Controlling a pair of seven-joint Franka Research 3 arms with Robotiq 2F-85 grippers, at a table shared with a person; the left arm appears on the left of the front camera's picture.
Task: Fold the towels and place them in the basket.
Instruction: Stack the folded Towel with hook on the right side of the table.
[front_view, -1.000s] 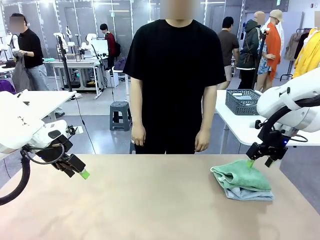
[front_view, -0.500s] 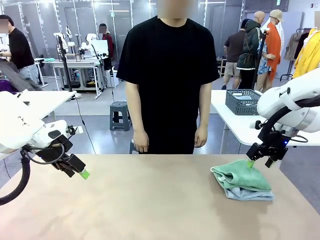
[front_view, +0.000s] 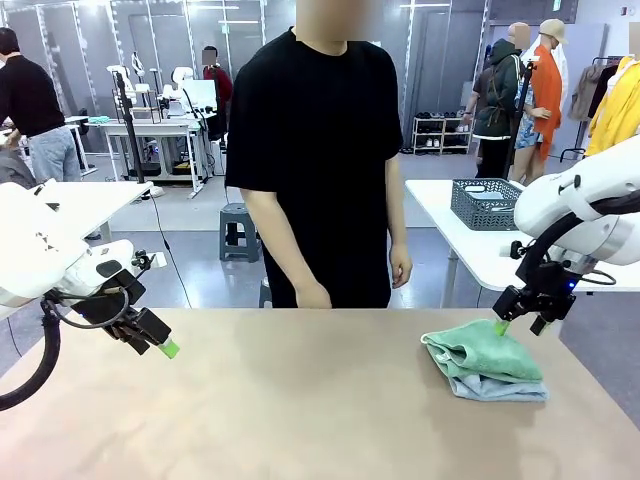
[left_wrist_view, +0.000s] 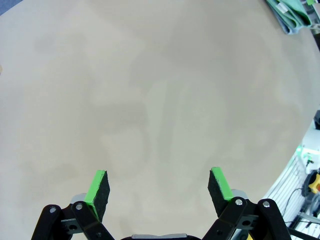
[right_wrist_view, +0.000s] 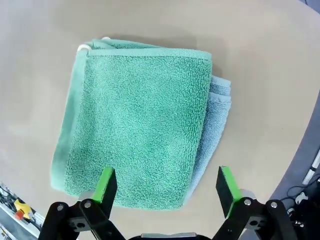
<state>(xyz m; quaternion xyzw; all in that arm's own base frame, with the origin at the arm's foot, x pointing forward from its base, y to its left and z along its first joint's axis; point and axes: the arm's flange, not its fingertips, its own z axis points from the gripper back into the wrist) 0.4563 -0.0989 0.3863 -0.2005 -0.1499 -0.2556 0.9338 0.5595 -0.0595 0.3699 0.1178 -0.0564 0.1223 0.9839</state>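
Observation:
Two folded towels lie stacked at the table's right: a mint green towel (front_view: 478, 352) on top of a pale grey-blue towel (front_view: 503, 388). In the right wrist view the green towel (right_wrist_view: 140, 120) covers most of the blue towel (right_wrist_view: 218, 112), whose edge sticks out along one side. My right gripper (front_view: 516, 325) (right_wrist_view: 166, 186) hangs open just above the stack's far edge, holding nothing. My left gripper (front_view: 160, 345) (left_wrist_view: 159, 185) is open over bare table at the left, with the towels (left_wrist_view: 292, 15) far off. The dark grey basket (front_view: 485, 203) stands on a white table behind.
A person in a black shirt stands at the far edge of the table (front_view: 300, 400), hands hanging down: one hand (front_view: 315, 295) near the table edge, the other hand (front_view: 400, 270) by the hip. A white side table (front_view: 460, 240) carries the basket.
The person has shifted toward picture left and turned slightly. Both arms and the towels have stayed still.

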